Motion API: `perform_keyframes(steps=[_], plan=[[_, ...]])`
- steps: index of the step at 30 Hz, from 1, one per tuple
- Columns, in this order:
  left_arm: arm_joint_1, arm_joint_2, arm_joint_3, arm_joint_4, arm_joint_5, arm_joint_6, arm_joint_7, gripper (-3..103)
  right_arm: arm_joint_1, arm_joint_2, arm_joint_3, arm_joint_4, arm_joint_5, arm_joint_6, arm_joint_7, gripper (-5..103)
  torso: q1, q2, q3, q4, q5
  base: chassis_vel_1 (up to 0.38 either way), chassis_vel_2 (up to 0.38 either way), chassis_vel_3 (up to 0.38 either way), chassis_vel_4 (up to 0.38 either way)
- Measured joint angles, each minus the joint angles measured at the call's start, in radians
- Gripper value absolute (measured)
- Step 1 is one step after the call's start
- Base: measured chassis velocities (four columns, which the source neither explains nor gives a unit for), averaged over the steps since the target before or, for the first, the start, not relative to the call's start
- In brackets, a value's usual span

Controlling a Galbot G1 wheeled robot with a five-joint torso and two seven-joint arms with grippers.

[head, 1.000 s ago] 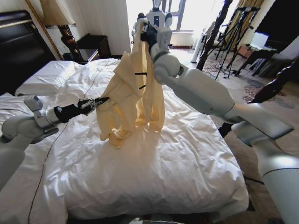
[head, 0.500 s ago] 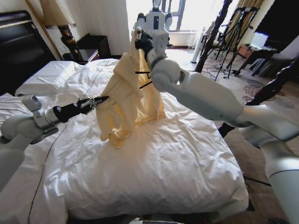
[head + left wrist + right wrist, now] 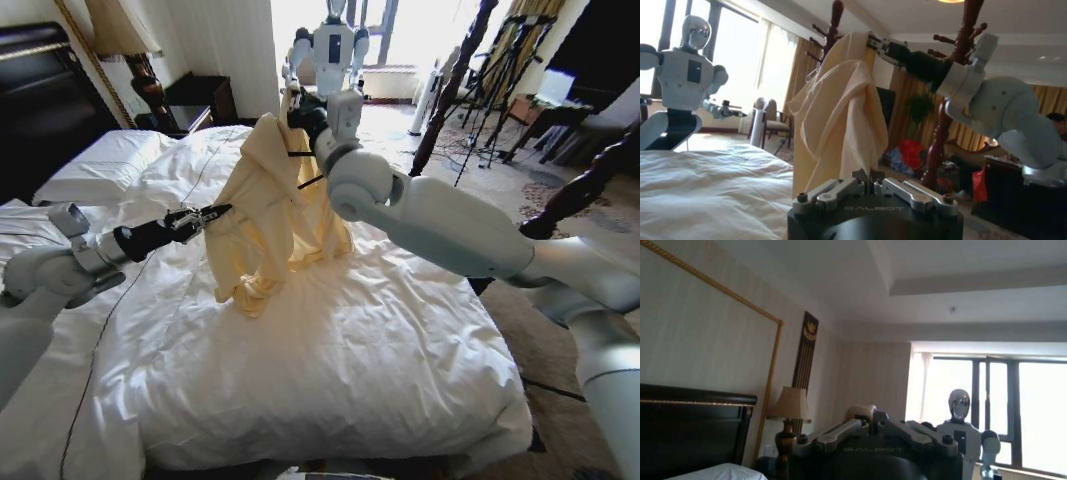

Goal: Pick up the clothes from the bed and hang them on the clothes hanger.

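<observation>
Lifted a bit higher and farther over the bed (image 3: 400,380): the shirt (image 3: 265,215).

It is pinched at the top by the right gripper (image 3: 298,108) and at the side by the left gripper (image 3: 212,213), ready for the hanger (image 3: 304,170).

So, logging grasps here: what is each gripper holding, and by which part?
Both hold the pale yellow thin-fabric shirt: right gripper at its top, left gripper at its side.

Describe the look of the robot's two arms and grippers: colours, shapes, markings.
Both arms are smooth, rounded shells in pale grey-white with bulbous joints. The left gripper sits on a black cylindrical wrist with slim dark metal fingers. The right gripper is dark too, behind a boxy white wrist. In the wrist views, each black base carries silver linkages and faint GALBOT lettering.
</observation>
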Motion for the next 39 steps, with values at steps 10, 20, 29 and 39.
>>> perform_keyframes(steps=[10, 20, 29, 39], plan=[[-0.007, -0.003, 0.012, -0.004, -0.01, 0.0, -0.042, 2, -0.02, -0.055, -0.019, 0.192, 0.065, -0.058, 0.145, 0, 0.0, 0.0, 0.0, 0.0003, -0.0001, 0.0, 0.0, 0.0, 0.0], [-0.014, 0.0, 0.013, -0.002, -0.023, -0.001, -0.07, 2, -0.14, -0.191, -0.047, 0.283, 0.06, -0.09, 0.185, 0, 0.0, 0.0, 0.0, 0.0, 0.0003, 0.0, 0.0, 0.0, 0.0], [-0.031, -0.007, 0.028, 0.002, -0.024, -0.002, -0.087, 2, -0.188, -0.269, -0.105, 0.392, 0.072, -0.1, 0.163, 4, 0.0, 0.0, 0.0, 0.0002, -0.0001, 0.0, 0.0, 0.0, 0.0], [-0.041, -0.008, 0.025, 0.013, -0.044, -0.003, -0.096, 2, -0.231, -0.425, -0.161, 0.586, 0.185, -0.147, 0.168, 36, 0.0, 0.0, 0.0, 0.0001, 0.0001, 0.0, 0.0, 0.0, 0.0]])
